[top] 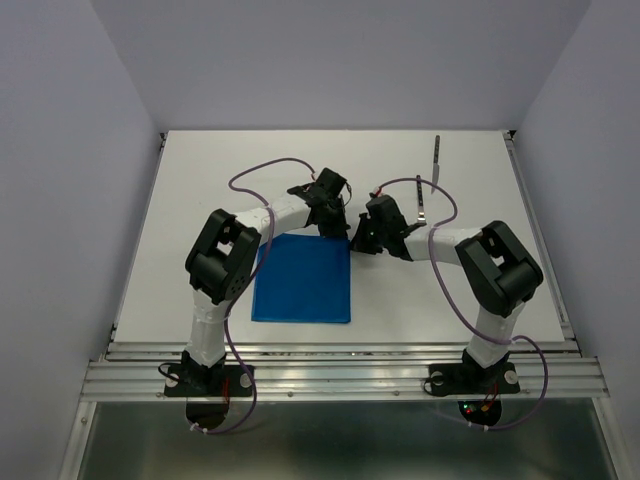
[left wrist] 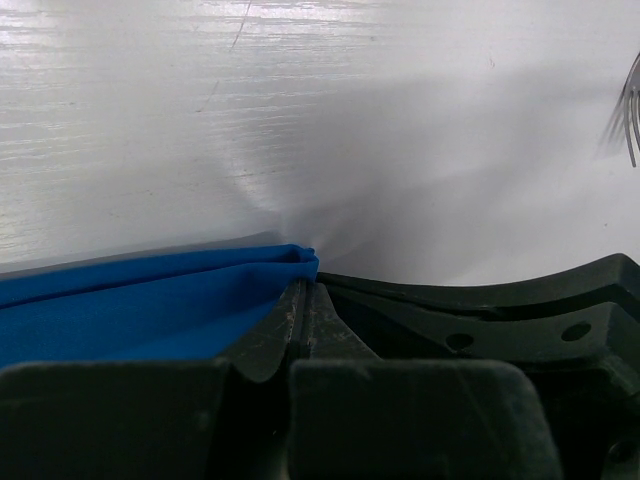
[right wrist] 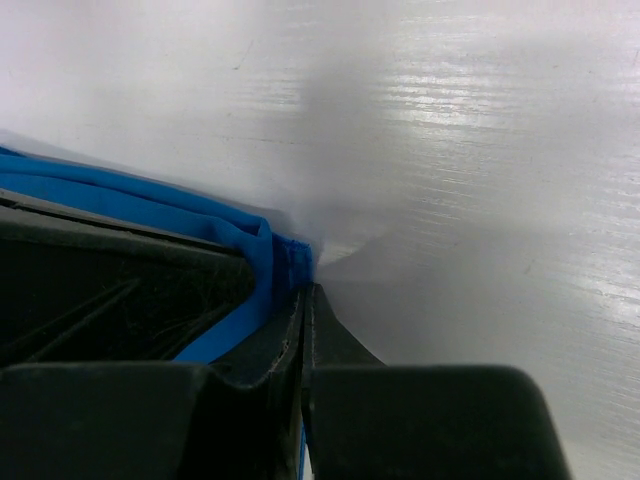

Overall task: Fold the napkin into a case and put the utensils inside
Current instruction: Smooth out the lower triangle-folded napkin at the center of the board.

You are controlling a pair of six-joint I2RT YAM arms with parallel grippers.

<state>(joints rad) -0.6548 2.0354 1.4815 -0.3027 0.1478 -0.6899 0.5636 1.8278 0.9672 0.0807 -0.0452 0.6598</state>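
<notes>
The blue napkin (top: pixel 300 280) lies folded into a flat rectangle on the white table between the arms. My left gripper (top: pixel 333 228) is at its far right corner, jaws shut on the cloth edge; in the left wrist view the napkin (left wrist: pixel 130 310) ends at the gripper tips (left wrist: pixel 303 288). My right gripper (top: pixel 357 240) is just right of the same corner, shut on the folded edge, and the napkin (right wrist: pixel 130 195) bunches at its tips (right wrist: pixel 304 292). The fork (top: pixel 422 200) and the dark-handled knife (top: pixel 437 158) lie at the far right, apart from the napkin.
The fork's tines (left wrist: pixel 626 110) show blurred at the right edge of the left wrist view. Grey walls enclose the table on three sides. A metal rail (top: pixel 340 375) runs along the near edge by the arm bases.
</notes>
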